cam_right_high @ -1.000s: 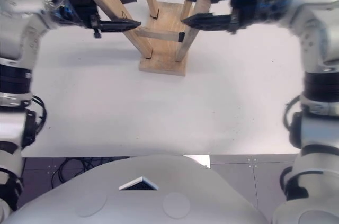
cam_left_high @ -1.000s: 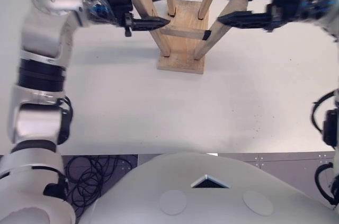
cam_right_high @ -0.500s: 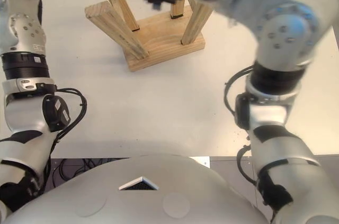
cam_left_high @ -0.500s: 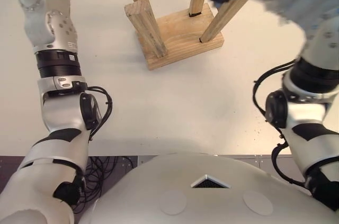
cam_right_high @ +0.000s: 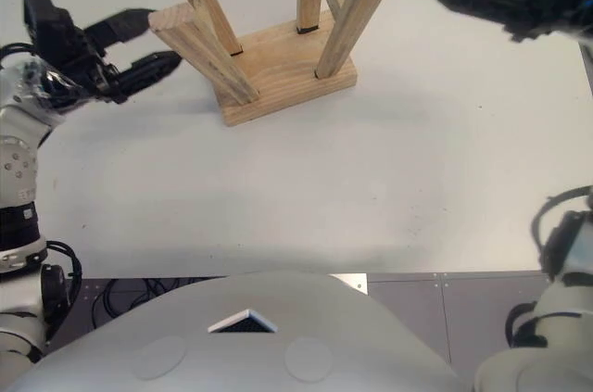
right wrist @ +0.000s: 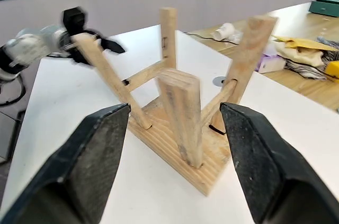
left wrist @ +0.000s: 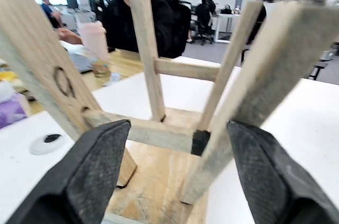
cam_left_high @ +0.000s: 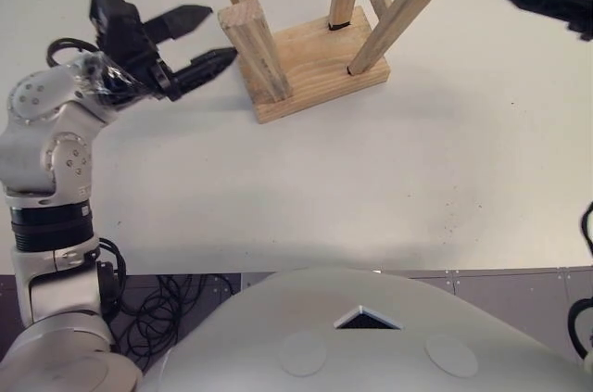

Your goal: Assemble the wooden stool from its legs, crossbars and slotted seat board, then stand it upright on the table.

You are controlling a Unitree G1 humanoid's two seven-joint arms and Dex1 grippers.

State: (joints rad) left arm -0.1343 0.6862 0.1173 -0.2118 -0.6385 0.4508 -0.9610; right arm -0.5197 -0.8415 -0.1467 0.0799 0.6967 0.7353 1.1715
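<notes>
Left gripper (cam_left_high: 218, 32) hovering wide open and empty just beside the stool (cam_left_high: 252, 44), right gripper (right wrist: 174, 106) likewise gaping empty off the other side, stool sitting upside down, seat board (cam_left_high: 310, 58) lying flat on the white table (cam_left_high: 306, 188), legs (cam_left_high: 408, 7) pointing up

Pale bare-wood stool (cam_left_high: 310, 58): unvarnished timber is shown, matt throughout, with grain visible on the seat board (left wrist: 153, 189) and legs (cam_left_high: 252, 44); white table top (cam_left_high: 324, 179): a smooth, matt surface is seen, faintly speckled; fingers (left wrist: 98, 173) of the left gripper (cam_left_high: 222, 32) and right gripper (right wrist: 174, 107): black, matt, finely pebbled faces are presented.
</notes>
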